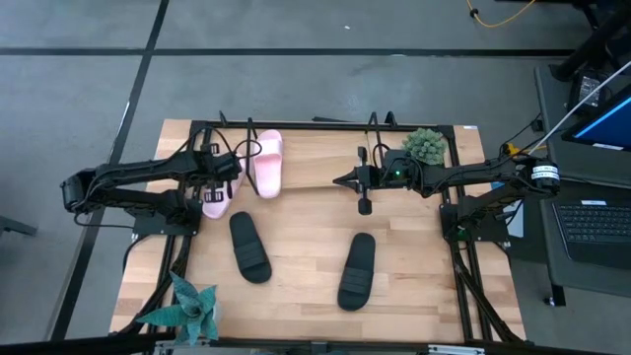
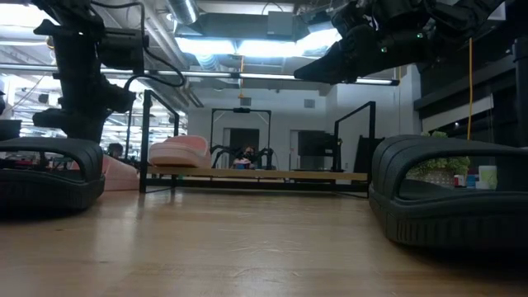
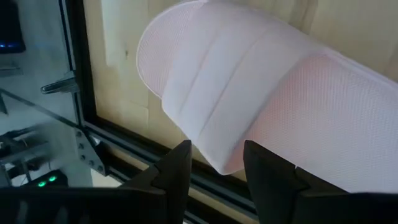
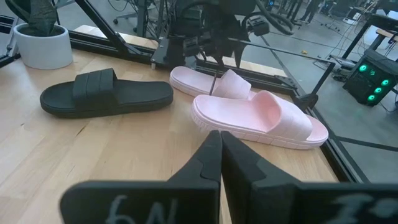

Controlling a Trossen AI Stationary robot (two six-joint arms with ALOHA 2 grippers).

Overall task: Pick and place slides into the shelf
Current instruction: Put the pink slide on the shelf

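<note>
One pale pink slide [image 1: 268, 164] lies sole-down on the shelf's board [image 2: 256, 174] at the table's far edge, toward its left end. The second pink slide [image 1: 213, 205] lies flat on the table just left of it, under my left gripper [image 1: 219, 191]. That gripper points down and is open [image 3: 216, 165], its fingers either side of the slide's long edge beside the strap [image 3: 217, 93]. Two black slides [image 1: 249, 247] [image 1: 357, 269] rest on their soles in the table's middle. My right gripper [image 1: 338, 180] is shut [image 4: 221, 146] and hovers above the table centre. My left gripper comes from above, and its open fingers [image 3: 177, 171] stand on either side of the pink slide's side edge [image 3: 219, 163] by the strap. Whether they touch it I cannot tell. The slide lies flat on the table.
The shelf's black rods [image 1: 325, 125] run along the far edge. A potted succulent [image 1: 426, 145] stands at the far right and a spiky plant [image 1: 192, 306] in a white pot [image 4: 43, 45] at the near left. Bare wood [image 1: 301, 222] lies between the black slides.
</note>
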